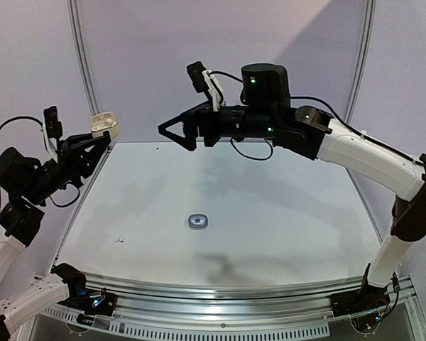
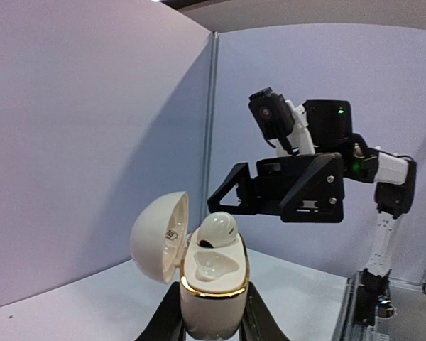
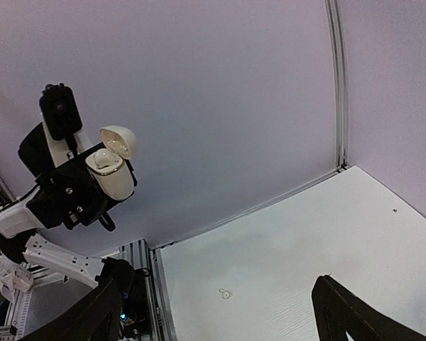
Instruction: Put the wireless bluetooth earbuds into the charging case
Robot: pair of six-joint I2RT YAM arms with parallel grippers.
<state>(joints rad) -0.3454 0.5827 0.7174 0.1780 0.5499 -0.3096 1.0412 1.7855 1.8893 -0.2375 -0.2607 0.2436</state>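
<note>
Found left gripper (image 1: 103, 141) clamped narrow around the white charging case (image 2: 213, 288), upright in the air over the far-left edge of the table (image 1: 284, 213). Noted lid (image 2: 158, 238) hinged open, one white earbud (image 2: 217, 231) seated inside, neighbouring socket (image 2: 214, 264) bare. Recorded right gripper (image 1: 172, 132) spread wide, holding nothing, well apart from the case. Logged a second white earbud (image 1: 118, 239) loose near the table's left edge, a small dark rounded object (image 1: 198, 222) near centre.

**Pretty bare little booth, tbh**

Pale lilac-grey wall panels (image 1: 142, 57) all round, joined by thin metal uprights (image 1: 85, 64), with one sitting right in a corner. There's a white matte tabletop (image 1: 270, 213) with soft, blurry shadows across it. A ribbed aluminium rail (image 1: 234, 298) runs along the near edge. Lighting's even and kinda cool.
</note>
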